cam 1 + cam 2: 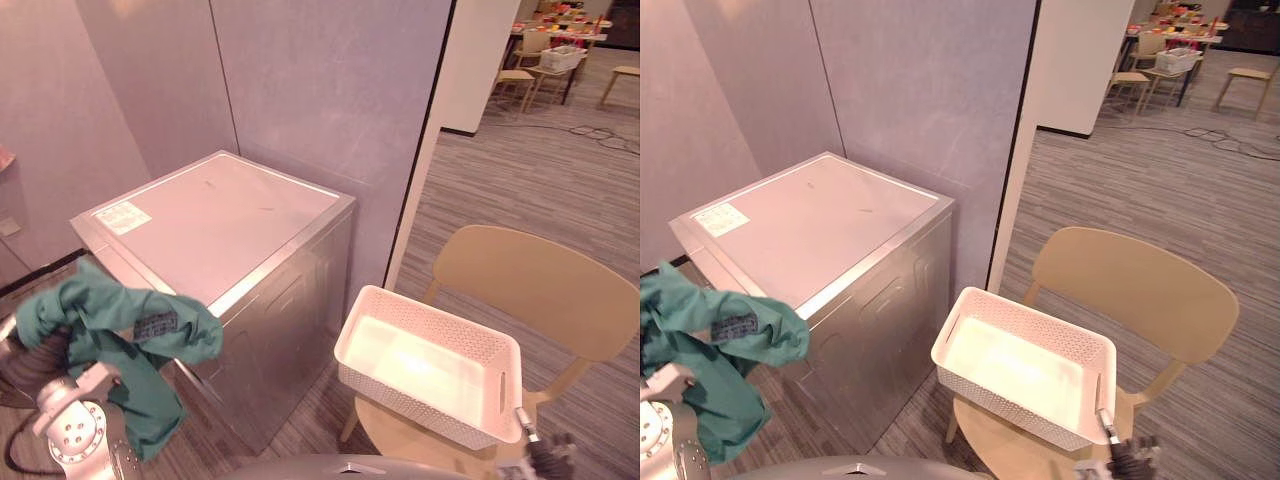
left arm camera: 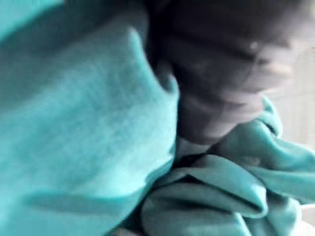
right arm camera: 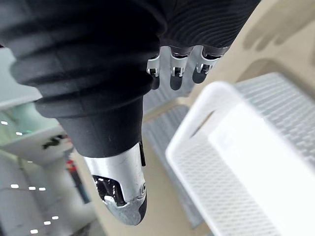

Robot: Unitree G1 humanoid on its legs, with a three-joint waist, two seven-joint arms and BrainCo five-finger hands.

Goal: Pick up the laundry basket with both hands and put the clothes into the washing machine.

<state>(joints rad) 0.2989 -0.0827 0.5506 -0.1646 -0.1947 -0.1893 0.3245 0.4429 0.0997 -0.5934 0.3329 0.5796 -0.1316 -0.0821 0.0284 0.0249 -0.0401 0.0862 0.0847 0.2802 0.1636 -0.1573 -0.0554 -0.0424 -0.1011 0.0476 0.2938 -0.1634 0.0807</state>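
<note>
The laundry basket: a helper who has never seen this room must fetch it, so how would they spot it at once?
Find the silver washing machine against the grey wall; to its right stands a tan chair. The basket sits on that chair's seat: a white rectangular tub with perforated walls and a slot handle, unlike the teal cloth bunched at the machine's left.

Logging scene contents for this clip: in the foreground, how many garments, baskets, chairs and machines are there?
Teal-green cloth garment: 1
White perforated plastic laundry basket: 1
Tan wooden chair: 1
Silver metal washing machine: 1
Total: 4
</note>
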